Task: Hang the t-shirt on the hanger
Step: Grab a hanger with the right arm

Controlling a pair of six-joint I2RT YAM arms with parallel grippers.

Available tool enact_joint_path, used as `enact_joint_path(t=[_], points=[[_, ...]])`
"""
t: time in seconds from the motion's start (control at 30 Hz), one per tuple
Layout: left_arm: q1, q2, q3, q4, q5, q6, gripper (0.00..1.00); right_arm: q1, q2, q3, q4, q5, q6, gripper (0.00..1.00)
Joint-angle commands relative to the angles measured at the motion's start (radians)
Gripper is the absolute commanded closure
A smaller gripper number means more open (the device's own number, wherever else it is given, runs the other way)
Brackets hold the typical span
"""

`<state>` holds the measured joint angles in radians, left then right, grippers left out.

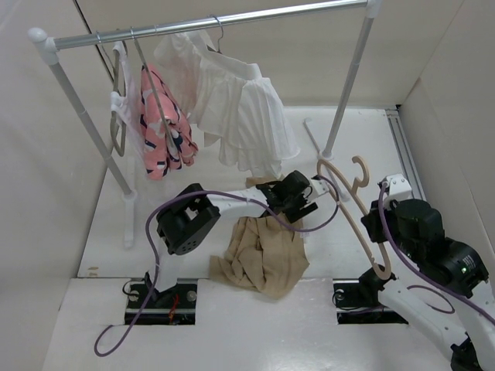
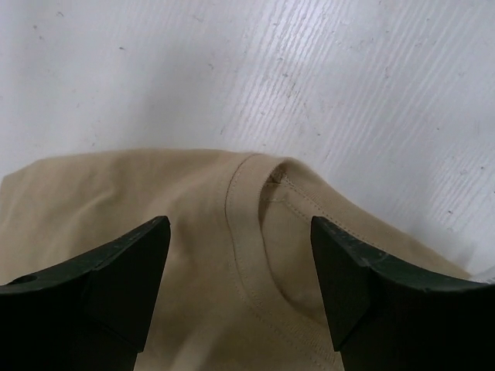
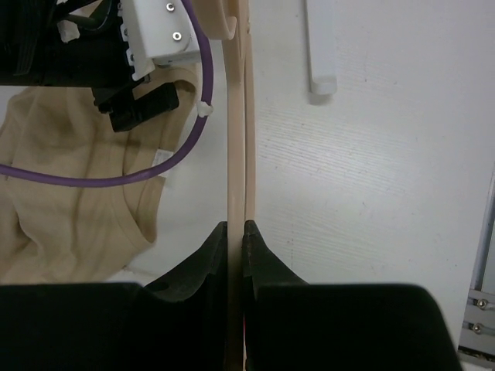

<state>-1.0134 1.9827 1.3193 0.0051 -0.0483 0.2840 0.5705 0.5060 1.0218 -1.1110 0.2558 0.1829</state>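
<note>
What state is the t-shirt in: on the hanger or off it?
Off. The t-shirt lies crumpled on the table; the hanger, clamped in the right gripper, is bare.

Tan t-shirt (image 1: pixel 261 256), peach-beige hanger (image 3: pixel 233 154), white pleated garment (image 1: pixel 240 116), pink patterned garment (image 1: pixel 161 133).

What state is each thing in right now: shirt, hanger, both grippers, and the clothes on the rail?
t-shirt: crumpled on the table, not on the hanger.
hanger: bare, pinched in the right gripper.
left gripper: open, over the shirt's collar.
right gripper: shut on the hanger.
white pleated garment: hanging on the rail.
pink patterned garment: hanging on the rail.
</note>
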Motion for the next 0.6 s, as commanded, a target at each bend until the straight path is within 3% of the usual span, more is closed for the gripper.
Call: enact_joint_path(t=[0.0, 0.07, 0.3, 0.43, 0.5, 0.57], points=[[0.009, 0.016, 0.043, 0.018, -0.002, -0.054, 0.31, 0.008, -0.032, 0.015, 0.005, 0.026, 0.003, 1.00], [0.018, 0.031, 0.053, 0.033, -0.039, -0.054, 0.43, 0.008, -0.032, 0.006, 0.005, 0.026, 0.003, 1.00], [0.027, 0.064, 0.097, 0.047, -0.029, -0.082, 0.63, 0.008, -0.032, 0.006, 0.005, -0.006, -0.006, 1.00], [0.027, 0.064, 0.097, 0.056, -0.028, -0.092, 0.80, 0.008, -0.041, 0.006, -0.004, -0.006, -0.007, 1.00], [0.036, 0.064, 0.097, 0.056, -0.038, -0.092, 0.96, 0.008, -0.041, 0.006, -0.004, -0.006, -0.007, 1.00], [0.036, 0.064, 0.097, 0.035, -0.038, -0.092, 1.00, 0.008, -0.041, 0.006, -0.004, -0.024, -0.028, 1.00]])
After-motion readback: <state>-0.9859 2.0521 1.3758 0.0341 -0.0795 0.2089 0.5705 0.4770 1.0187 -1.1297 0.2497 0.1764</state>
